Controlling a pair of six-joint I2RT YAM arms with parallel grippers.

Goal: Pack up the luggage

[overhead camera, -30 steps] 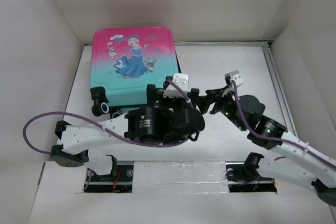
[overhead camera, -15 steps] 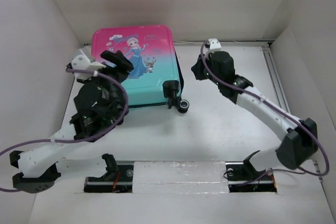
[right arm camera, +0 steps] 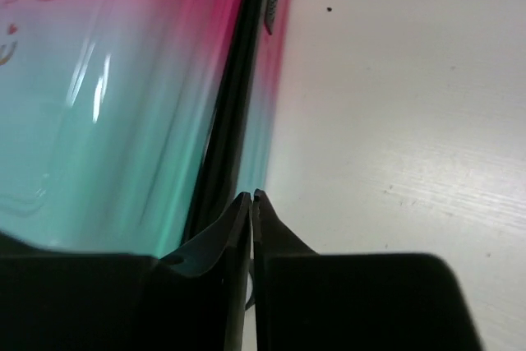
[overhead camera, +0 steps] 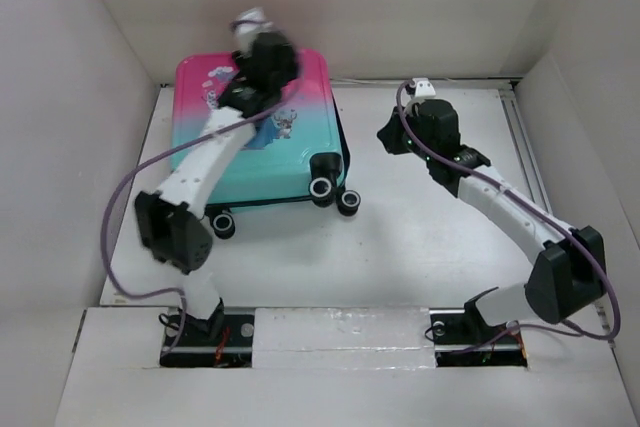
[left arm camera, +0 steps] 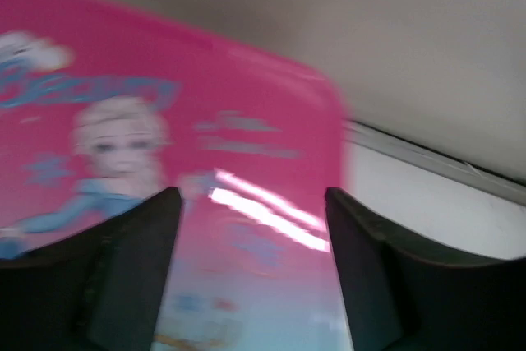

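Blurred throughout. Hung above luggage lid. Kept nothing between dark fingers of left gripper, spread well apart at bottom edge. Showed pink shell fading to pale teal lower down, blonde princess print at left, glare streak in gap. Ended at rounded right corner; white table beside, grey wall beyond.

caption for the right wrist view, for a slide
Right gripper, fingertips together, beside the luggage and its dark seam, above the white table
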